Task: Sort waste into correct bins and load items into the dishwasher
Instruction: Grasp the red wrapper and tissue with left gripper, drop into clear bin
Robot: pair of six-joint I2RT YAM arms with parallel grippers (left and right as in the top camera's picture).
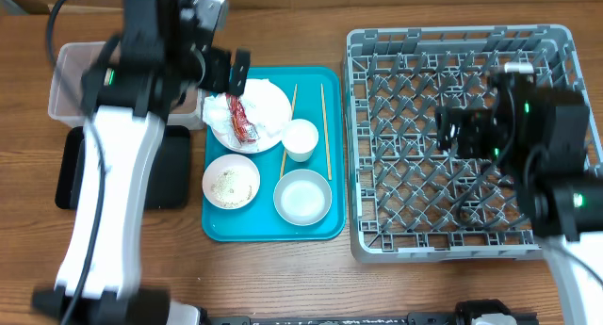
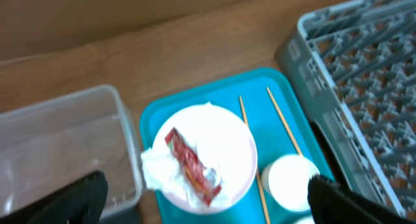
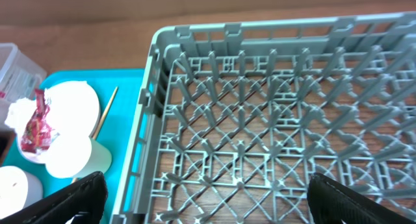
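Observation:
A white-pink plate (image 1: 268, 104) on a teal tray holds a crumpled white napkin (image 1: 219, 110) and a red wrapper (image 1: 242, 120). They also show in the left wrist view, the wrapper (image 2: 190, 165) lying on the plate (image 2: 227, 146). A small white cup (image 1: 301, 139), a bowl with crumbs (image 1: 231, 182), an empty bowl (image 1: 302, 196) and two chopsticks (image 1: 324, 132) are on the tray. My left gripper (image 1: 231, 73) (image 2: 208, 204) is open and empty above the plate. My right gripper (image 1: 450, 127) (image 3: 208, 198) is open and empty above the grey dish rack (image 1: 452, 52) (image 3: 273, 120).
The teal tray (image 1: 273, 229) lies between the bins and the rack. The clear tub (image 1: 71, 80) (image 2: 58, 146) stands at the far left. The black tray (image 1: 174, 170) lies in front of it, partly hidden by my left arm. A cardboard wall runs along the back.

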